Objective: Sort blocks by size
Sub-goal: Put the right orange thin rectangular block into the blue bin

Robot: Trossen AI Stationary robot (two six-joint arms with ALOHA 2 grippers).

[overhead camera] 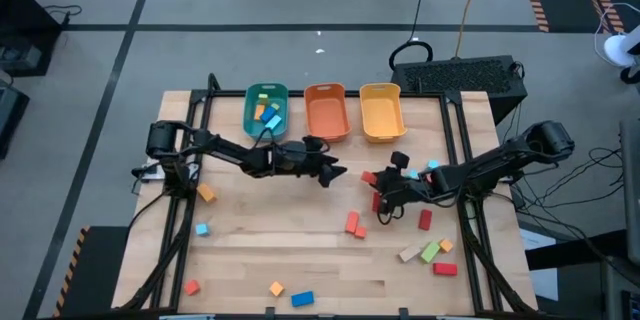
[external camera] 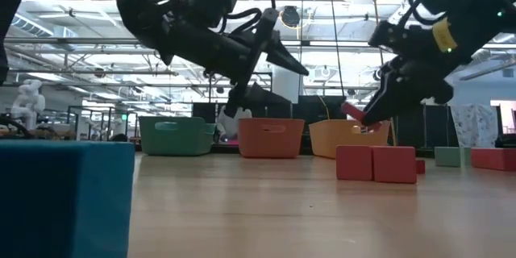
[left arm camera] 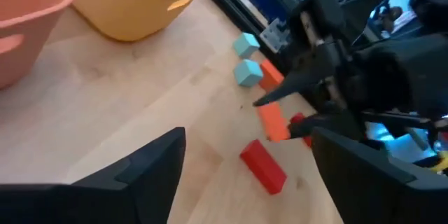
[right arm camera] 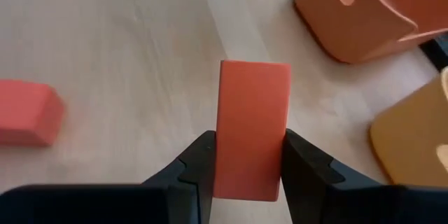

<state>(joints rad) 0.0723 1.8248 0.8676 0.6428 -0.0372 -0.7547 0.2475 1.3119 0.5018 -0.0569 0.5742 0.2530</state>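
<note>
My right gripper (overhead camera: pixel 384 200) is shut on an orange-red bar block (right arm camera: pixel 252 133), held a little above the table right of centre; it also shows in the low view (external camera: pixel 352 113). My left gripper (overhead camera: pixel 338 173) is open and empty, raised above the table in front of the orange bin, its fingers (left arm camera: pixel 161 157) wide apart. Loose blocks lie flat on the table: two red ones (overhead camera: pixel 353 223) near the middle, a red bar (left arm camera: pixel 264 166), two light-blue cubes (left arm camera: pixel 246 73), and a tan, green, orange and red group (overhead camera: pixel 431 252) at the near right. My right gripper pinches the bar's two long sides (right arm camera: pixel 245 178) between its two fingers, near one end. The rest of the bar sticks out forward past the fingertips. The fingers slant down from the table's right side. The bar is tilted and lifted clear of the table.
A teal bin (overhead camera: pixel 266 110) with several blocks in it, an orange bin (overhead camera: pixel 327 110) and a yellow bin (overhead camera: pixel 381 110) stand in a row at the far edge. More blocks lie at the near left (overhead camera: pixel 201 229) and near edge (overhead camera: pixel 302 299). The two grippers are close together.
</note>
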